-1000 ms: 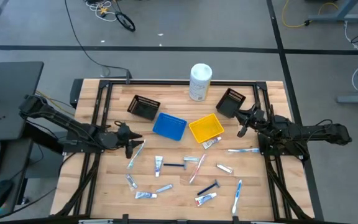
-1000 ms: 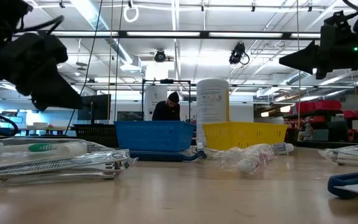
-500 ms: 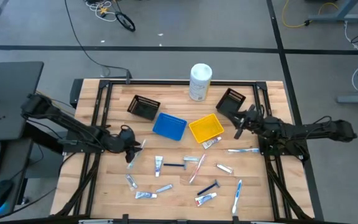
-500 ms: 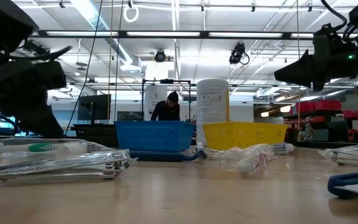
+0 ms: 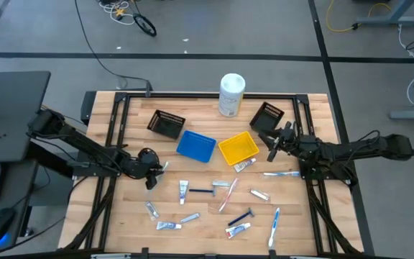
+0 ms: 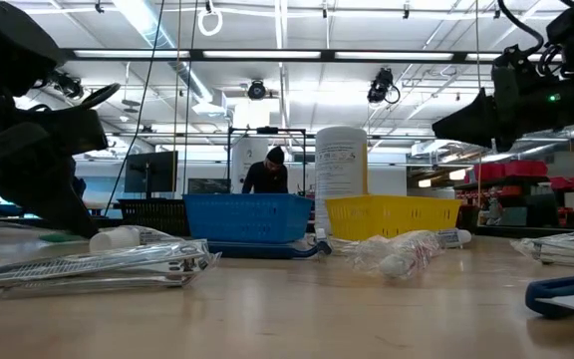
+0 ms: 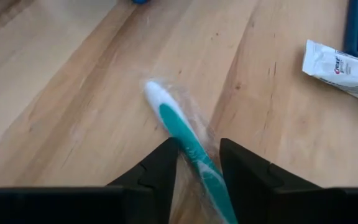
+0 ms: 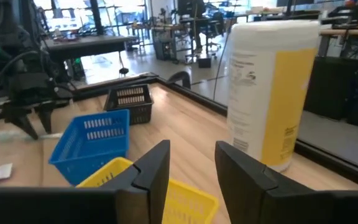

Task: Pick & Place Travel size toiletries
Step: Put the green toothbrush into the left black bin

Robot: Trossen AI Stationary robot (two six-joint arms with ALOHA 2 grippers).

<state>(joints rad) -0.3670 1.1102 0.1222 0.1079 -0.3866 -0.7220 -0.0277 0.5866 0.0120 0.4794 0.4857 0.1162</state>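
1. Left gripper (image 7: 197,163) low over the table's (image 5: 304,223) left part, fingers apart astride a toothbrush (image 7: 182,134); only the left wrist view shows this straddle.
2. Toothbrush: white with a teal stripe, in clear wrap, flat on the wood, near a small white tube (image 7: 342,66).
3. Right gripper (image 5: 273,144) raised beside the yellow bin (image 5: 238,147), fingers parted, holding nothing.
4. Other toiletries strewn across the front boards.

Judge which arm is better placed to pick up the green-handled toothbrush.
Left. The left gripper straddles the green toothbrush, fingers open either side. The right gripper hangs empty near the yellow bin, across the table.
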